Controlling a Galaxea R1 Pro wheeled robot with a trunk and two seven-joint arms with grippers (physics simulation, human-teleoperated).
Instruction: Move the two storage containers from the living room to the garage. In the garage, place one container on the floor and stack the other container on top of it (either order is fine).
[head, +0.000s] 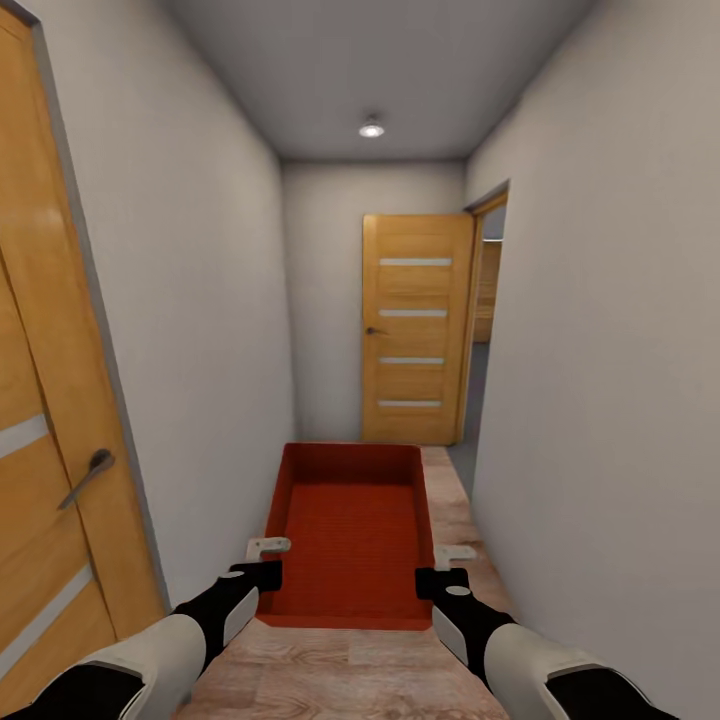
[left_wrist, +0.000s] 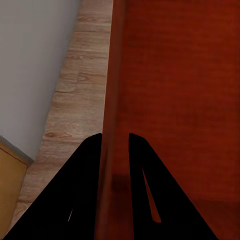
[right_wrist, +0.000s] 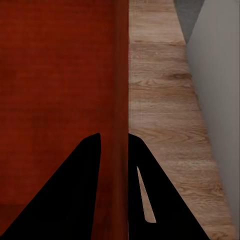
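From the head, the bin (head: 345, 530) hangs ahead of the robot in a narrow corridor, carried level over the wood floor (head: 340, 675) — the left gripper (head: 262, 562) on its left wall, the right gripper (head: 448, 568) on its right wall. Beyond the bin, a door (head: 415, 328) stands open at the far end. At the left wrist, both fingers (left_wrist: 85, 190) straddle the bin's wall, clamped on it. At the right wrist, the fingers (right_wrist: 75, 190) pinch the opposite wall likewise. To carry well, I judge both arms should hold the same height and spacing — thin walls could slip or twist — and the bin should be steered centred toward that door, off the corridor walls.
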